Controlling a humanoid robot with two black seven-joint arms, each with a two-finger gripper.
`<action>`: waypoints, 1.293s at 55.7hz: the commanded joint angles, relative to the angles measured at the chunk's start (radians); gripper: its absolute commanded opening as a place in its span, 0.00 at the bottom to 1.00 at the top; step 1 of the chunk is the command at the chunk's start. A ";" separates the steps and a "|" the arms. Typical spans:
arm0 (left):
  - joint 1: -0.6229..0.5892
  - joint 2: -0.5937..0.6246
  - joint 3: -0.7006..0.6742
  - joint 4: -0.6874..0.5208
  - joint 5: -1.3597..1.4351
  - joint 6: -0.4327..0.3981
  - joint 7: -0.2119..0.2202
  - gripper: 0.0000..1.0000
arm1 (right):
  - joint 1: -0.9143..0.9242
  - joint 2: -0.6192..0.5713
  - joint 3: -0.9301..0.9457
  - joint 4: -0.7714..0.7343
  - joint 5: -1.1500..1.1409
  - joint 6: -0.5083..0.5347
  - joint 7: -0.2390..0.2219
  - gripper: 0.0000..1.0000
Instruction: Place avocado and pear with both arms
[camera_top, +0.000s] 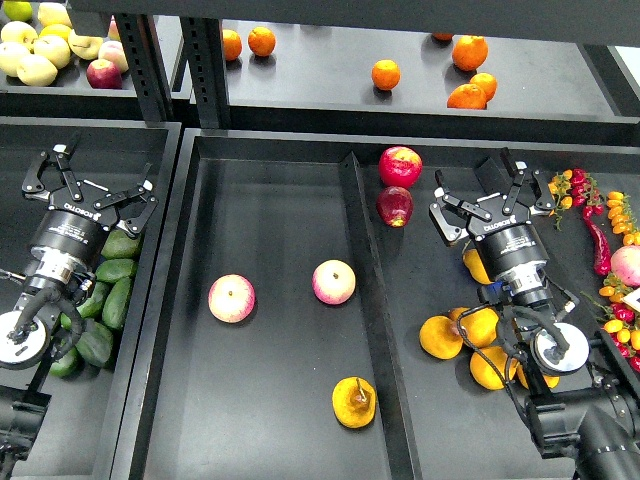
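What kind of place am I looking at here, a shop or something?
Probably a mock grocery produce section. Fruit lies sorted in black trays: oranges on a back shelf, avocados at left, red apples in the middle, chili peppers at right. No price tags or shoppers show.

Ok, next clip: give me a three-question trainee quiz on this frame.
1. True or false: the left gripper is holding an avocado.
2. How many pink-and-yellow apples lie in the middle tray?
3. Multiple choice: the pear in the middle tray lies A) beside the red apples, B) near the tray's front right, C) on the upper shelf.

Key: 1 false, it is open and empty above the avocados; 2 two; 3 B.
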 joint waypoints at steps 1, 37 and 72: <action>0.026 0.000 0.004 -0.026 0.000 0.002 -0.005 1.00 | 0.002 0.000 0.000 -0.001 0.000 0.000 -0.005 1.00; 0.133 0.000 0.081 -0.082 -0.012 -0.021 -0.010 1.00 | 0.009 0.000 -0.058 0.016 -0.006 0.000 -0.051 1.00; 0.164 0.000 0.073 -0.084 -0.014 -0.020 -0.004 1.00 | 0.135 -0.238 -0.368 0.016 -0.002 -0.006 -0.285 1.00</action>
